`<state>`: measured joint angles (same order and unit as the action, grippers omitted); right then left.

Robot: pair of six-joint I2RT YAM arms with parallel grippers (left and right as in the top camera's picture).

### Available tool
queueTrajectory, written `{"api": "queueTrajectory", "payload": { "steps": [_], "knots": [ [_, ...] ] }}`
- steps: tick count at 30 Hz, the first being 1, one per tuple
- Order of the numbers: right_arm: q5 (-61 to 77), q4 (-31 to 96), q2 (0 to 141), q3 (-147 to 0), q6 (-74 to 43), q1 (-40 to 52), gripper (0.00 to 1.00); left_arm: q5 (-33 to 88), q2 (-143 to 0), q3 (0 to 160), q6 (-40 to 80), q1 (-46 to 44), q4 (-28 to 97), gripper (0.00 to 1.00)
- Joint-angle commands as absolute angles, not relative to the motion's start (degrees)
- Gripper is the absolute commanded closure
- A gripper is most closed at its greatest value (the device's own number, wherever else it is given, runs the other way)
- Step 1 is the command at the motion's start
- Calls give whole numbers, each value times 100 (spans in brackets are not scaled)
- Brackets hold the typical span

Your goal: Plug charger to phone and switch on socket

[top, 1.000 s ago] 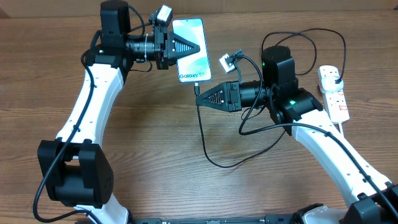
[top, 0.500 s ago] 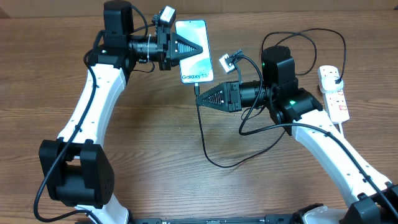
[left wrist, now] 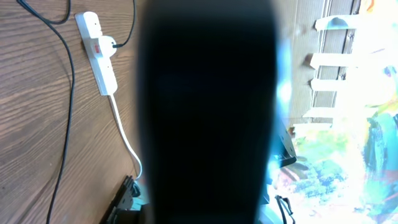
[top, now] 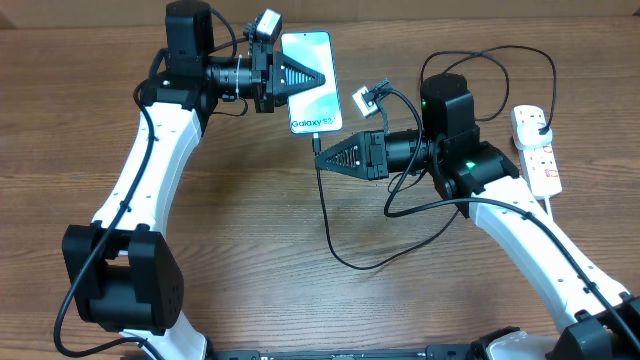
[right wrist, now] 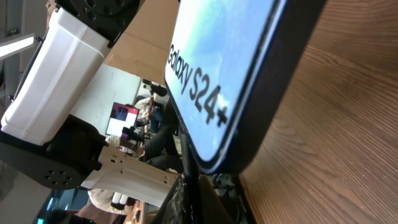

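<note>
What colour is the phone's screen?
Light blue-white with black lettering and a black edge. The phone shows best in the right wrist view.

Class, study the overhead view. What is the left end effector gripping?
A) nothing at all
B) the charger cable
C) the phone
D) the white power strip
C: the left end effector is closed on the side edge of the phone, while the right end effector holds the charger near its tip.

Blurred black mass (left wrist: 205, 112) blocks left wrist view; phone (right wrist: 224, 68) cropped in right wrist view.
</note>
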<state>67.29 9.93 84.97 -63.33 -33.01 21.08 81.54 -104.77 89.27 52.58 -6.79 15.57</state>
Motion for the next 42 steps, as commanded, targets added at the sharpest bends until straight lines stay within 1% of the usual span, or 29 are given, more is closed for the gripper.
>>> {"api": "queueTrajectory", "payload": {
  "steps": [1,13,25,42],
  "knots": [
    [6757,952,8493,-6414,-3306,2075,96,8517,-10230,9015,5229,-716,1378,96],
    [6858,947,8493,-6414,-3304,2001,96,8541,-10230,9015,5098,-716,1304,96],
    [7260,974,8493,-6414,-3301,2023,96,7988,-10230,9015,5166,-711,1302,96],
    [6855,974,8493,-6414,-3306,2021,96,8423,-10230,9015,5280,-718,1304,96]
  ]
}}
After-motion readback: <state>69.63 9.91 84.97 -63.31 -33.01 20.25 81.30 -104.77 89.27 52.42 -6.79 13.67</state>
